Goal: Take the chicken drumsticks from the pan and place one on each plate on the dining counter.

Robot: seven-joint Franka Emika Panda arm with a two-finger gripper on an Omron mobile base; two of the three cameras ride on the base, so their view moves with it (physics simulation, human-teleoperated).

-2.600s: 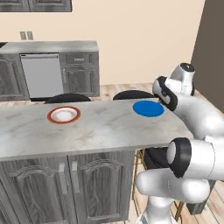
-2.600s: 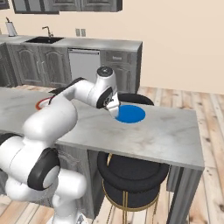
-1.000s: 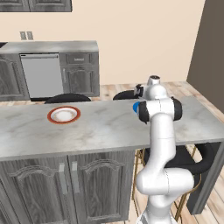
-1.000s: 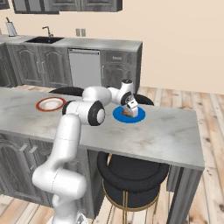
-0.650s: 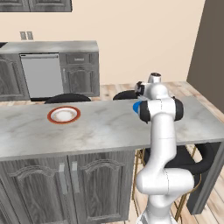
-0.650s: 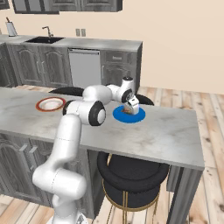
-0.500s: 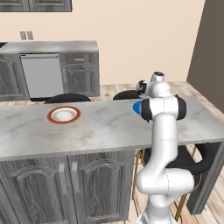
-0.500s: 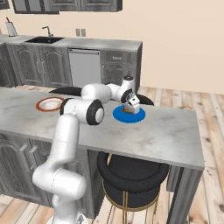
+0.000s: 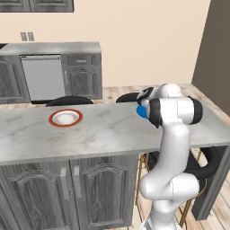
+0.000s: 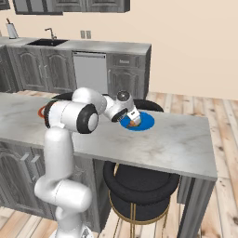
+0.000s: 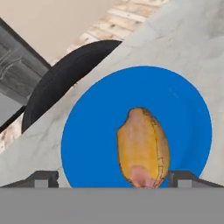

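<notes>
Both base views look forward and down from behind the arm (left and right sides), sharing the dining counter [image 9: 103,130] and blue plate [image 10: 144,122]. The hand view looks closely down onto that plate near the counter's far edge.

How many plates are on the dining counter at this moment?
2. The red-rimmed white plate lies empty toward the counter's left end. The blue plate lies toward the right end, under the gripper, holding a yellow-orange oval food item.
</notes>
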